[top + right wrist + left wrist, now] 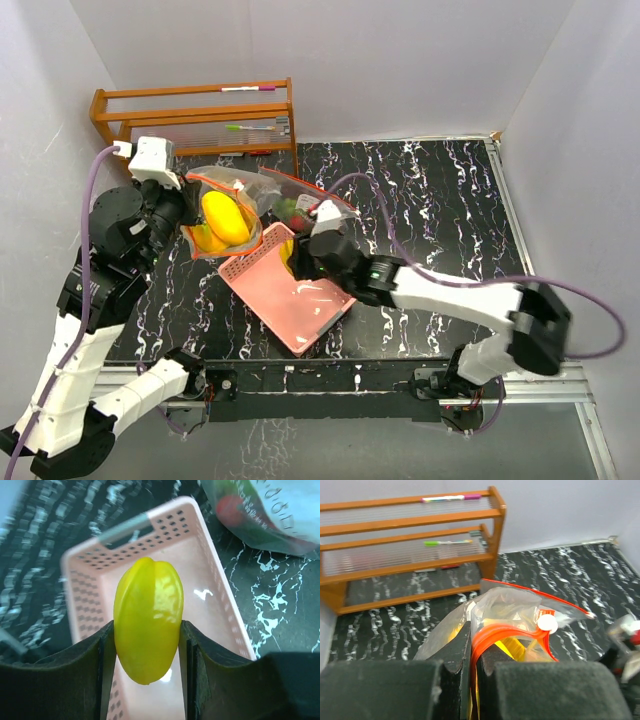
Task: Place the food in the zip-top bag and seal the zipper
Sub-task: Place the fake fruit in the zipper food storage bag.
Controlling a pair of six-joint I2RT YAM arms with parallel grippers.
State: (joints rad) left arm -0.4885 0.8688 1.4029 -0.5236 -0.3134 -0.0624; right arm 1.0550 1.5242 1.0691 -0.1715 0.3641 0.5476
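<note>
The right end effector (pixel 148 630), jaws about half apart, gripped one yellow ridged fruit (pixel 147 605) above the single pink basket (pixel 227 615) by the near edge of the table (pixel 430 200). The left end effector (pixel 472 652) was pinched tight on the zipper rim of the left one of two zip-top bags (pixel 510 602) toward the far-left corner, where two yellow pieces (pixel 225 218) showed. The fruit was best carried level over that held rim and released only well inside the mouth.

Left arm (pixel 80 350) and right arm (pixel 450 300): white link shells, black joint housings, black bases. A purple cable (pixel 92 195) runs along each arm. A white camera block (pixel 150 157) is mounted on the left wrist. Left tool (pixel 472 675) and right tool (pixel 147 650): two dark matte fingers (pixel 90 680) with flat inner faces.
</note>
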